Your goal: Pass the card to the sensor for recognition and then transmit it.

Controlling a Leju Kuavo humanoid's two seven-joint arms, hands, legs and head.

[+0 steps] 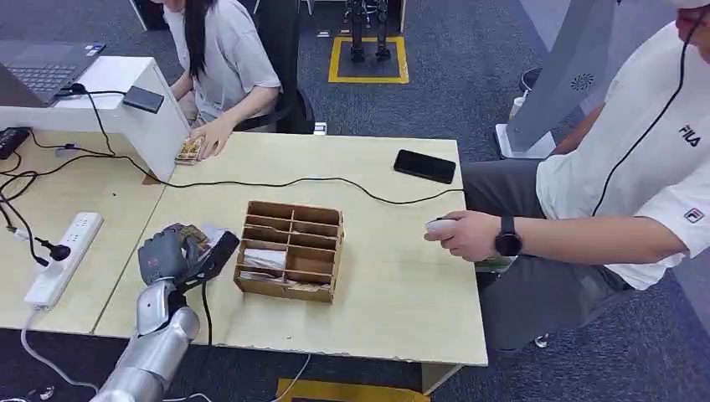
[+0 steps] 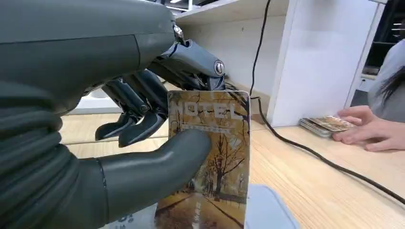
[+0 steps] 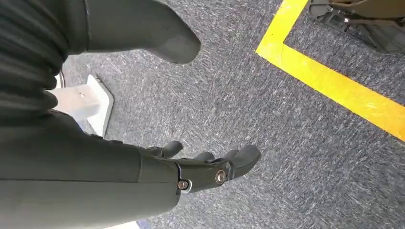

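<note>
My left hand (image 1: 172,254) hovers over the table's front left, just left of the wooden box. It pinches a card (image 2: 220,157) printed with autumn trees and the word HOTEL, thumb (image 2: 157,164) pressed on its face and fingers (image 2: 138,119) behind. The card stands upright above a pale flat pad (image 2: 267,210). In the head view the dark flat device (image 1: 221,251) with a cable is my own wrist camera, mounted on the hand. My right hand (image 3: 210,168) hangs over grey carpet, fingers apart, holding nothing.
A wooden compartment box (image 1: 290,249) stands mid-table. A person on the right holds a small white object over the table; a black phone (image 1: 424,166) lies beyond. Another person's hand touches a card stack (image 1: 190,151) (image 2: 327,125). A power strip (image 1: 64,256) and cables lie left.
</note>
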